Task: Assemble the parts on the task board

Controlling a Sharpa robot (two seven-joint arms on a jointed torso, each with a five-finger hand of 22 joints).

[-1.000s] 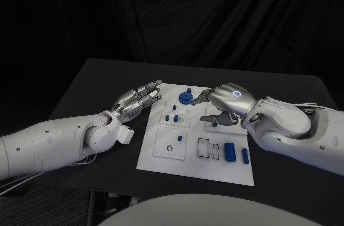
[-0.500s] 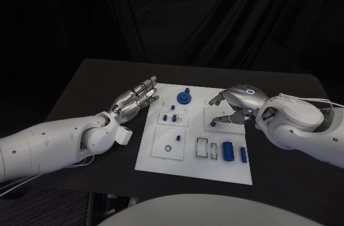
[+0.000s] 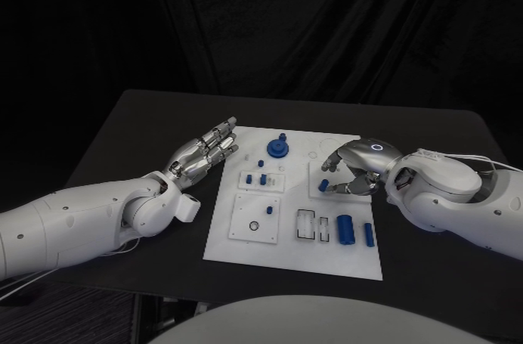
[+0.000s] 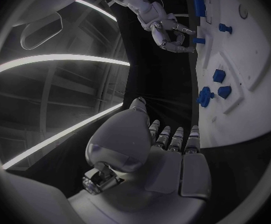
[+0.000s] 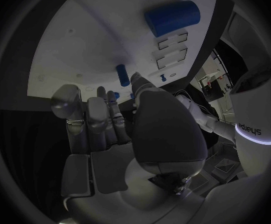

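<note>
The white task board (image 3: 292, 242) lies in the middle of the table. My right hand (image 3: 357, 166) hovers over its right side with the fingers loosely spread and nothing held. A small blue peg (image 3: 323, 184) stands in a raised block just off its fingertips (image 5: 121, 74); I cannot tell whether they touch it. A blue gear-shaped part (image 3: 280, 147) sits at the board's far edge. My left hand (image 3: 205, 153) is open with flat, straight fingers beside the board's left edge, touching no part. The left wrist view shows the right hand (image 4: 167, 30) by the same peg (image 4: 198, 40).
Two short blue pegs (image 3: 257, 180) stand in a block on the board's left half. A thick blue cylinder (image 3: 348, 229) and a thinner one (image 3: 370, 235) lie near the front right, beside two rectangular slots (image 3: 311, 224). Bare black table (image 3: 153, 117) surrounds the board.
My right hand has drawn back from the blue gear-shaped part to the board's right side, and the small blue peg has come into view beside its fingertips. The left hand has barely moved.
</note>
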